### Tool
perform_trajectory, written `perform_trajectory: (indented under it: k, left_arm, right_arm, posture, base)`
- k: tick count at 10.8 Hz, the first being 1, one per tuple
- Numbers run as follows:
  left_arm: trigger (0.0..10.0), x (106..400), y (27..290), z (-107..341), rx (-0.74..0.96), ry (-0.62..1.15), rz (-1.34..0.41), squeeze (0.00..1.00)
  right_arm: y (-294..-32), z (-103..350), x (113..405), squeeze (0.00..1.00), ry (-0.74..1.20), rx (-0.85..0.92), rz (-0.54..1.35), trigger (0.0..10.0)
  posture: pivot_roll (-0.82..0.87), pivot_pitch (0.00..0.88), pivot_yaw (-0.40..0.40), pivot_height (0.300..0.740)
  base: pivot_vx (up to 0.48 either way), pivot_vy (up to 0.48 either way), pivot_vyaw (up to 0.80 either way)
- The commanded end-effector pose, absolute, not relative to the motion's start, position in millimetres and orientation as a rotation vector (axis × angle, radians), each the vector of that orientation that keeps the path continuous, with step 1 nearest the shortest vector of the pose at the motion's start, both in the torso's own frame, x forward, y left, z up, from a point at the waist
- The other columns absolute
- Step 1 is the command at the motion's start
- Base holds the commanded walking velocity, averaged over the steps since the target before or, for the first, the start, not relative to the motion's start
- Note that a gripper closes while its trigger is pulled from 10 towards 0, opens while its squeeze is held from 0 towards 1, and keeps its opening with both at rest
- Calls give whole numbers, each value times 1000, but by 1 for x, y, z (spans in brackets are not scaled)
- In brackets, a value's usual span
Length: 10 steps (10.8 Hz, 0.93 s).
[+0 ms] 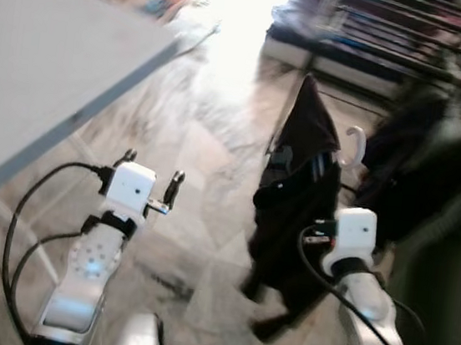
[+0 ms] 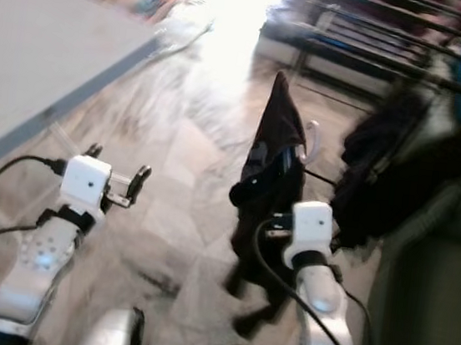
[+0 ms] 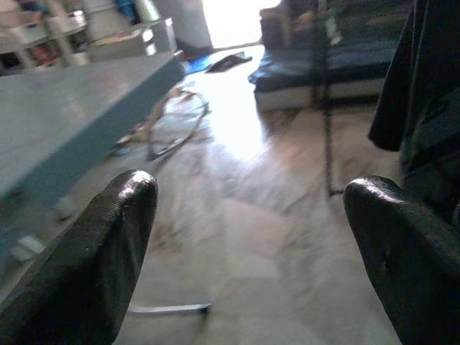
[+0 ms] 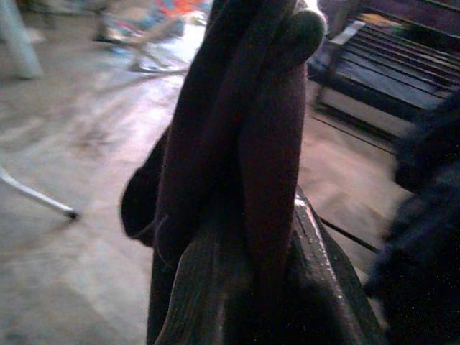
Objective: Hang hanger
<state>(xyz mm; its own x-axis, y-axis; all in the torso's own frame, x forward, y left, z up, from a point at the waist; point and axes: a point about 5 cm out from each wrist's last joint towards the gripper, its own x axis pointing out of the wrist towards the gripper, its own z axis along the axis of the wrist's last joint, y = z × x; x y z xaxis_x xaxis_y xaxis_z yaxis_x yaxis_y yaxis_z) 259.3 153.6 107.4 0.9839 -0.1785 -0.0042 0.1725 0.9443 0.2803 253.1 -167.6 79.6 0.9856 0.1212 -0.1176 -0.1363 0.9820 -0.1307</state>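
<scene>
**Dark garment on a hanger, held up over the tiled floor**

While the head views are blurred, the right hand [image 1: 321, 202] can be seen at about 4 o'clock, clenched on a dark garment [image 1: 297, 189] that hangs on a hanger [image 1: 354, 147]; its white hook pokes up just beside the cloth at 3 o'clock. In the right wrist view the fabric is bunched between the black fingers [image 4: 316, 287] (the grip is tight, folds pressed together). The left hand [image 1: 147, 177] sits at about 8 o'clock, released, its two fingers spread with nothing between them, over the pale floor [image 1: 210, 136]. A grey tabletop [image 1: 43, 57] fills 10 o'clock. Dark rails [image 1: 399, 33] and more dark clothes [image 1: 432, 172] lie toward 2 o'clock.
</scene>
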Motion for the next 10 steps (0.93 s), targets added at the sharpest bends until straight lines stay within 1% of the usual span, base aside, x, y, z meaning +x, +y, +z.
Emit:
perform_trajectory:
  k: [1,3,4,10]
  left_arm:
    - [10000,259,148,107,292,-17,-199,0]
    - [10000,260,147,107,300,-11,-197,0]
    - [10000,260,148,104,279,37,-181,0]
    - [10000,256,144,103,258,36,-203,0]
  right_arm:
    - [-171,88,255,0,56,-152,126,10000]
    - [-172,89,256,0,53,-160,135,10000]
    - [-173,90,258,0,48,-170,138,10000]
    - [-171,88,258,0,47,-172,157,10000]
  posture:
    - [-35,126,-58,740]
    - [-40,134,-58,740]
    - [-40,134,-58,740]
    - [-38,136,-62,740]
  base:
    - [0,0,800]
    - [0,0,800]
    - [0,0,800]
    - [0,0,800]
